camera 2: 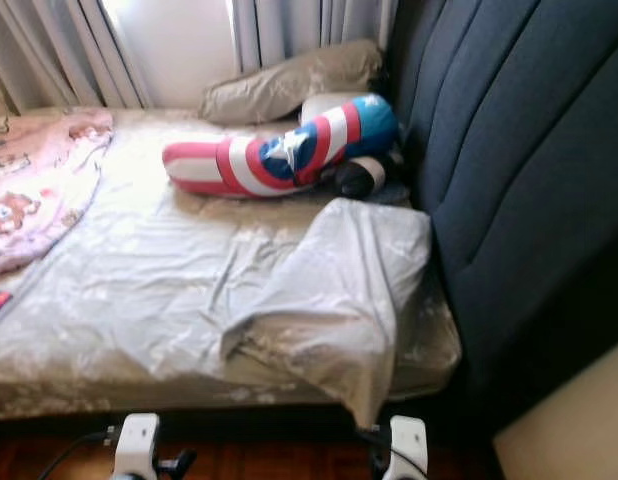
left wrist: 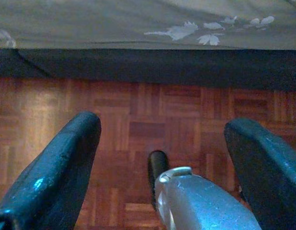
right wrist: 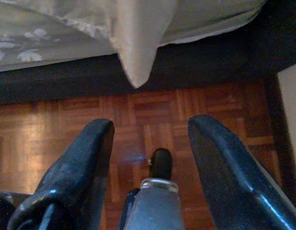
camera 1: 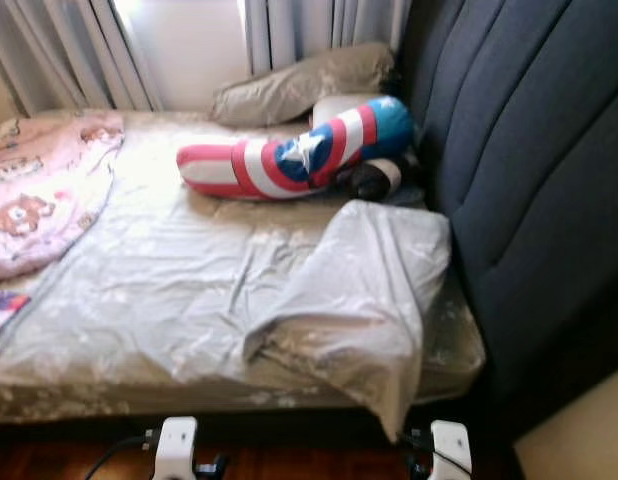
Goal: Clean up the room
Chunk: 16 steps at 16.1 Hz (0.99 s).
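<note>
From the head, a long red, white and blue striped bolster pillow (camera 1: 289, 160) lies across the far end of the bed (camera 1: 139, 300), blue end pointing right toward the dark padded headboard (camera 1: 529, 170). A crumpled grey sheet (camera 1: 359, 290) hangs over the near right edge.

Left wrist: left gripper (left wrist: 162, 158) fingers apart above parquet floor (left wrist: 138, 115).

Right wrist: right gripper (right wrist: 150, 148) fingers apart, empty.

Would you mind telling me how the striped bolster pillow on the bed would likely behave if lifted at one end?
The striped bolster pillow already lies bent, so it would probably sag rather than stay straight. It looks plump and soft, so likely light. Its rounded shape might roll on the sheet if pushed sideways.

Home bedroom — unmade bed (camera 1: 189, 290), pillows (camera 1: 299, 85), curtains (camera 1: 79, 50) — parquet floor (left wrist: 138, 120).
</note>
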Tool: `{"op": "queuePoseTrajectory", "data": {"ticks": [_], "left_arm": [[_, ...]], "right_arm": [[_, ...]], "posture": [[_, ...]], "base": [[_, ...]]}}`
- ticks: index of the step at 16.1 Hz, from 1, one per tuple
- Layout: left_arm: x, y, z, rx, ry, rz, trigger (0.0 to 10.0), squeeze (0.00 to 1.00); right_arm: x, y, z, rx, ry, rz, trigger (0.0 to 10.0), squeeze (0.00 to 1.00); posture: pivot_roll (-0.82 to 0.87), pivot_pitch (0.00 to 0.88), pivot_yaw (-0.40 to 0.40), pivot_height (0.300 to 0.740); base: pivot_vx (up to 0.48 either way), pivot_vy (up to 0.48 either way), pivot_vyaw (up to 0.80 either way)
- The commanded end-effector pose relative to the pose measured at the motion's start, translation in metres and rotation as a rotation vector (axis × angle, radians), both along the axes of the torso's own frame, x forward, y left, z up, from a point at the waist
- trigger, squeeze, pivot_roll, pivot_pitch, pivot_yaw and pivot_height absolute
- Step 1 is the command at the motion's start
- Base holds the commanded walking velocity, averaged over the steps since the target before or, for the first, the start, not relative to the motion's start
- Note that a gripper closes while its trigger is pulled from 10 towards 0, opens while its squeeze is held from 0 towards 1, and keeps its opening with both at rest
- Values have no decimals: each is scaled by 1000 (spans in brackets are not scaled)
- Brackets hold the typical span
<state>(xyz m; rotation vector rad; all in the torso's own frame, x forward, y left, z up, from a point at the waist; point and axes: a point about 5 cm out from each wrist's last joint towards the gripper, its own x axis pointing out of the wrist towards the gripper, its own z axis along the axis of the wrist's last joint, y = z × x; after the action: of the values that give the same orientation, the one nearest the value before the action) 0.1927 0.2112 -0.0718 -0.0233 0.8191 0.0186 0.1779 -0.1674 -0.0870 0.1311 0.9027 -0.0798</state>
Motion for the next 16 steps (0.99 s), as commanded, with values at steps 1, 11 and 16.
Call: {"op": "queuePoseTrajectory", "data": {"ticks": [1, 11, 16], "left_arm": [[4, -5, 1, -19, -19, 3, 10000, 0], [52, -9, 36, -71, -275, 16, 10000, 0], [43, -6, 37, -70, -356, -2, 10000, 0]], "right_arm": [[-1, -9, 0, -22, 0, -7, 10000, 0], [-6, -8, -2, -30, 2, 11, 10000, 0], [43, -5, 32, 11, -313, -1, 10000, 0]], "posture": [[61, 3, -18, 740], [57, 0, -11, 740], [42, 0, -17, 740]], "base": [[0, 0, 0], [0, 0, 0], [0, 0, 0]]}}
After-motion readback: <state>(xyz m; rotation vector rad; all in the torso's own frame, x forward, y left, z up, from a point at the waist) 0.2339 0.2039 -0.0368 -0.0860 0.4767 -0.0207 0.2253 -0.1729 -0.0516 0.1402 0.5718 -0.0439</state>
